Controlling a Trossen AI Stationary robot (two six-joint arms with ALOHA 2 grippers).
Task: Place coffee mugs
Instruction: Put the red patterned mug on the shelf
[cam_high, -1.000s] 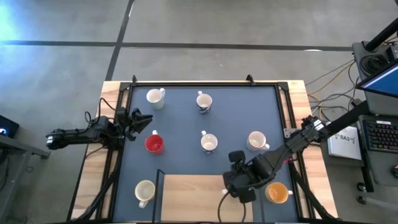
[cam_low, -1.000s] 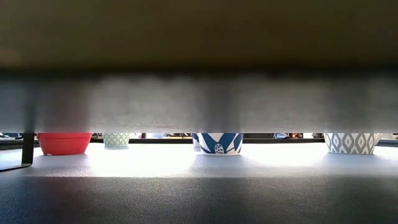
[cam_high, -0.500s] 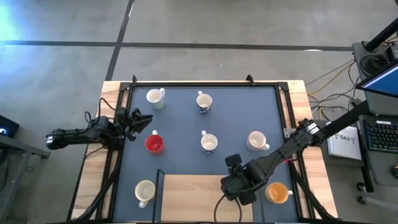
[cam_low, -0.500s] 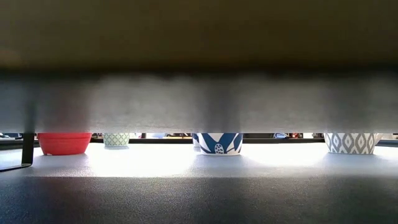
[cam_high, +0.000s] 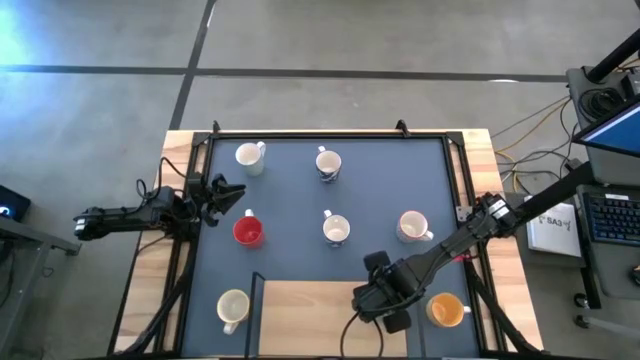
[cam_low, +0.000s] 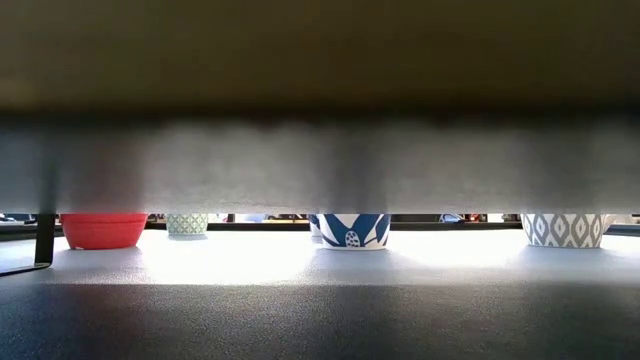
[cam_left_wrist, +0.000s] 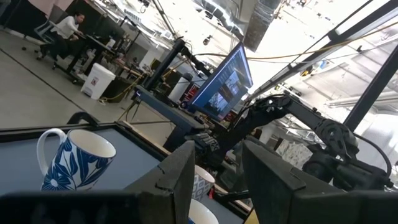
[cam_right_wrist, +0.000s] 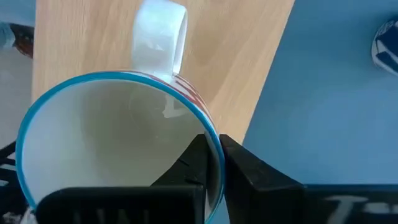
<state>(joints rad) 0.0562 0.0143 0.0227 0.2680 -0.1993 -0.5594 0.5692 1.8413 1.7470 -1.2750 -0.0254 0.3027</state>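
Observation:
My right gripper (cam_high: 385, 303) is shut on a white mug with a blue rim (cam_right_wrist: 106, 143) over a light wooden board (cam_high: 305, 315) at the table's near edge; the gripper hides this mug in the high view. Other mugs stand on the dark mat (cam_high: 290, 195): red (cam_high: 248, 232), pale yellow (cam_high: 233, 305), orange (cam_high: 446, 310), and several whitish ones (cam_high: 336, 229). My left gripper (cam_high: 226, 193) waits open and empty at the mat's left edge, beyond the red mug. My right gripper pinches the mug's wall at the rim (cam_right_wrist: 213, 138), about a quarter turn round from the handle (cam_right_wrist: 159, 36). One finger (cam_right_wrist: 191, 167) is inside the mug and one (cam_right_wrist: 249, 175) outside. The fingers come from above; the mug's mouth faces up over the board.
The board (cam_right_wrist: 236, 50) has bare wood beyond the held mug. The orange mug stands just right of my right gripper, a whitish patterned mug (cam_high: 413, 226) behind it. A blue-leaf mug (cam_left_wrist: 74, 162) shows ahead of my left gripper. A black frame (cam_high: 330, 137) borders the mat.
My right gripper has come down and a little toward the table's near edge and closed on the mug, over the board.

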